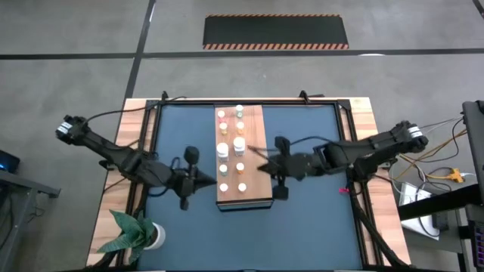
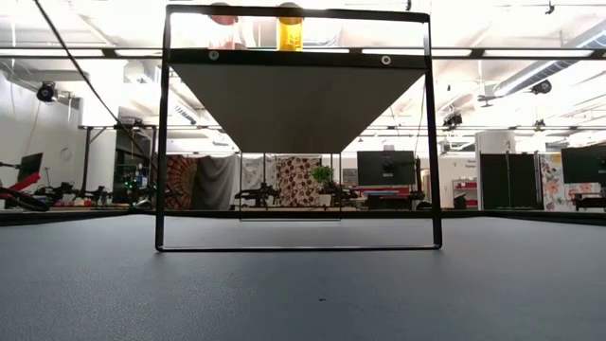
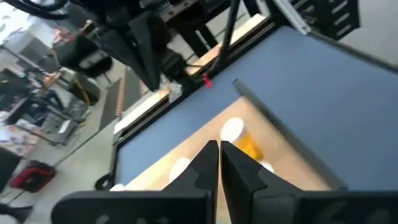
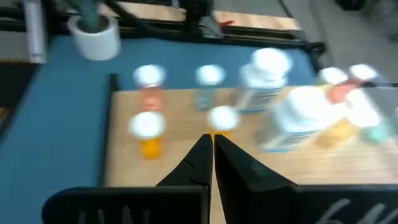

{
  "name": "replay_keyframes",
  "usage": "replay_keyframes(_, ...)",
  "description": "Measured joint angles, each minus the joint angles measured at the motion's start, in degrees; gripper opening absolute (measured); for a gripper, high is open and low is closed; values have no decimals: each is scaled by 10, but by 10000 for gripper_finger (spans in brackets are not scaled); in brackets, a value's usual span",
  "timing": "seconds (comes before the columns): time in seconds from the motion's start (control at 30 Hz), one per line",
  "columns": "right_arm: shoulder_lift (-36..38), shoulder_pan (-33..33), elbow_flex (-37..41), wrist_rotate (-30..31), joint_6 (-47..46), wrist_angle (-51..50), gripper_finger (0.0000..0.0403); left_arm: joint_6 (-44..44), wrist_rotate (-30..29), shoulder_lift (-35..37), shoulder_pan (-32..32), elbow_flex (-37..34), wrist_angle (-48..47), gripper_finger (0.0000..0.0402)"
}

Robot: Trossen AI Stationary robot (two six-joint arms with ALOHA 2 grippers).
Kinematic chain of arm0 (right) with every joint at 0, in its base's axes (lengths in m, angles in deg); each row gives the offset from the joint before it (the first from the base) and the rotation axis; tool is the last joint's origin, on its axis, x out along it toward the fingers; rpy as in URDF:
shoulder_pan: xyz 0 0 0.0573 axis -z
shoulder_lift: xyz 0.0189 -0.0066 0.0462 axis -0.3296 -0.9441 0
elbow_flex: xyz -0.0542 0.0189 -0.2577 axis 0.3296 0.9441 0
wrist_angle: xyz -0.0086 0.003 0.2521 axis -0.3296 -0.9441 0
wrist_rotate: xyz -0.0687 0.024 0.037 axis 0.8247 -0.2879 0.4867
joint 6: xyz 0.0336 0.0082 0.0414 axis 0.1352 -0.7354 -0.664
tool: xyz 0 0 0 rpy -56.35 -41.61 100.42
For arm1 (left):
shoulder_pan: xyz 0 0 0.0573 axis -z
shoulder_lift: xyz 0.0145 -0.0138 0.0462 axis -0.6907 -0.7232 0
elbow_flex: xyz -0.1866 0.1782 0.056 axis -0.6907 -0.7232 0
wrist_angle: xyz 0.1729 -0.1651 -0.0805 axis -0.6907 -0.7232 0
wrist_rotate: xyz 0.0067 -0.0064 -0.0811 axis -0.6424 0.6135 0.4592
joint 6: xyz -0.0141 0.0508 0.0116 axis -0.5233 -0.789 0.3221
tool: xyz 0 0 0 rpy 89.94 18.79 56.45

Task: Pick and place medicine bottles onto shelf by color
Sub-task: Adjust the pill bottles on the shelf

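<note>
Left gripper (image 1: 203,180): pressed together, empty, hovering off the shelf's (image 1: 253,185) left edge.
Right gripper (image 1: 261,167): pressed together, empty, over the shelf.
Medicine bottles (image 1: 224,150): standing on the shelf, mid-table.
Risk: you are crowding upright bottles; a sweep would topple them.

The medicine bottles (image 4: 280,118) smear into blur in the right wrist view, labels unreadable. From above they are small, but the caps show white. In the low view the shelf (image 2: 294,95) hides all but two.
</note>
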Motion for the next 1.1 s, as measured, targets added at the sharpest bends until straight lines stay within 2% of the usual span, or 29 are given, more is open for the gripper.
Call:
replay_keyframes(0.13,-1,59,-30,-4,75,-14,8,2,-17,59,-2,-37,-1,0)
replay_keyframes(0.27,-4,128,-38,-47,126,1,8,2,-30,106,-2,-80,38,0)
replay_keyframes(0.57,-5,228,-19,-121,141,59,16,2,-57,157,-2,-143,106,0)
replay_keyframes(0.67,-5,243,-17,-151,139,66,38,2,-57,159,-3,-143,123,0)
replay_keyframes(0.87,-5,243,8,-152,154,113,106,3,-57,147,-2,-144,151,0)
replay_keyframes(1.0,-5,247,18,-130,154,123,137,27,-57,134,-2,-144,151,0)
replay_keyframes(1.1,-10,251,18,-103,158,125,144,33,-57,127,-2,-144,151,0)
